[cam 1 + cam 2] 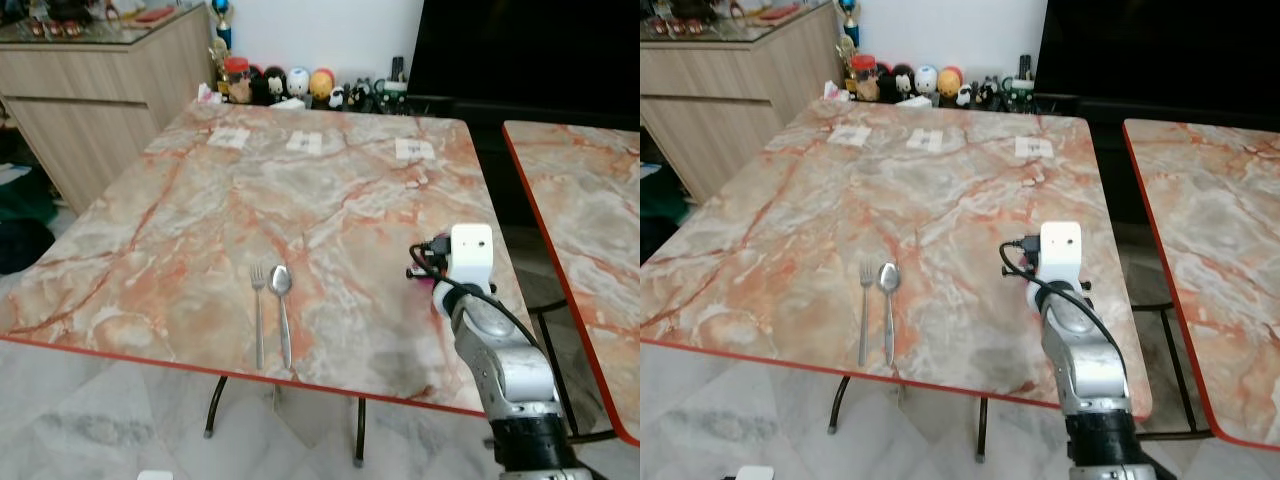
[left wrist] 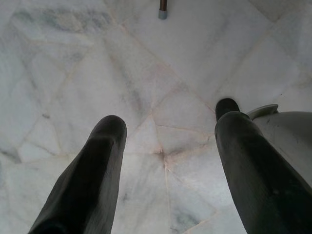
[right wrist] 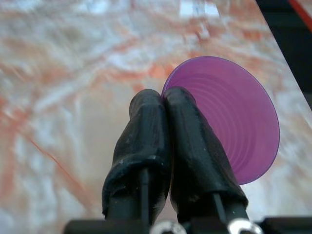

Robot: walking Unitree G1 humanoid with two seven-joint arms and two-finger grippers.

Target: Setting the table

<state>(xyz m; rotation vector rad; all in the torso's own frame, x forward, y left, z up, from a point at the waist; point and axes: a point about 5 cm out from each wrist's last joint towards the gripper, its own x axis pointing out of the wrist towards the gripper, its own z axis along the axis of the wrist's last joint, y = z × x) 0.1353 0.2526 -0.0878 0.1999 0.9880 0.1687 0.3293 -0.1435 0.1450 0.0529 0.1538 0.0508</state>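
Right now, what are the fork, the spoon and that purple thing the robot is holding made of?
The fork and spoon look like polished metal, probably steel: silvery with bright glints. The purple cup, pinched at its rim by the right gripper, looks like thin see-through plastic: light passes through it and fine rings show inside. The marble-patterned table is glossy; whether stone or laminate is unclear.

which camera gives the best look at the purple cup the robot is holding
The right wrist view: the purple cup is large there, its rim pinched by the right pincer. In the head views only a sliver peeks past the wrist.
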